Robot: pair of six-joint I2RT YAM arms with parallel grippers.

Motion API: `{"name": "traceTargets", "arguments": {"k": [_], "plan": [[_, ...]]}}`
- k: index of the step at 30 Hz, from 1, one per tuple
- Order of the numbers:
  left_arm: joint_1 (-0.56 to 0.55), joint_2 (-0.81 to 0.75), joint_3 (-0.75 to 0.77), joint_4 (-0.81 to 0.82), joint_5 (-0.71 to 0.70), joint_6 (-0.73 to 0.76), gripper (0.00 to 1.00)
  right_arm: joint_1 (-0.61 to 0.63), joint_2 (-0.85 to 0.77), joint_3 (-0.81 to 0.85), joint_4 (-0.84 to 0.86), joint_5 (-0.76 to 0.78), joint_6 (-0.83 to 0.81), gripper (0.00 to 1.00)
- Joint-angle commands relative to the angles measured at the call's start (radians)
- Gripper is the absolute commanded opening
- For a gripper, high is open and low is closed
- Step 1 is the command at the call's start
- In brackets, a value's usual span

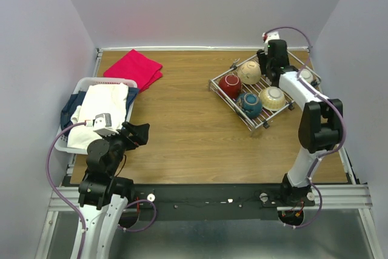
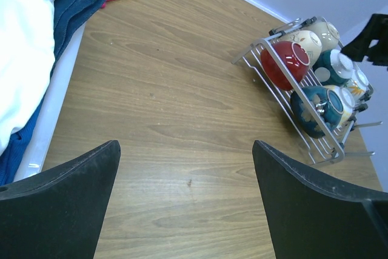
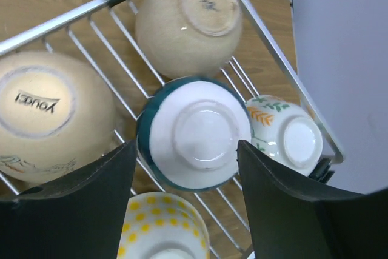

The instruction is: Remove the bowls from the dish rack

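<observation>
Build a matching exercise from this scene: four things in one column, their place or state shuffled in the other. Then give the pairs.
Things:
1. red bowl
2. pink cloth
3. left gripper
4. right gripper

Places or states:
A. fingers opening by the teal bowl
B. lying at the far left of the table
C. in the left corner of the dish rack
D. fingers wide open above the table's near left

Pairs: 1-C, 2-B, 3-D, 4-A
</observation>
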Motion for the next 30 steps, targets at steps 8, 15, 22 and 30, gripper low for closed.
{"name": "traceTargets", "arguments": {"k": [8, 15, 22, 30], "plan": [[-0.002, 0.005, 0.005, 0.015, 0.008, 0.002, 0.99, -0.215, -0.153, -0.06, -0.069, -0.164, 0.791, 1.0], [-0.002, 0.011, 0.007, 0.018, 0.009, 0.004, 0.99, -0.296, -0.112, -0.108, -0.025, -0.285, 1.027, 0.99], [-0.002, 0.011, 0.007, 0.013, 0.003, 0.002, 0.99, -0.344, -0.089, -0.189, 0.021, -0.303, 1.189, 0.96], [-0.002, 0.012, 0.007, 0.012, -0.004, 0.002, 0.99, -0.364, -0.033, -0.269, 0.146, -0.381, 1.25, 0.96]]}}
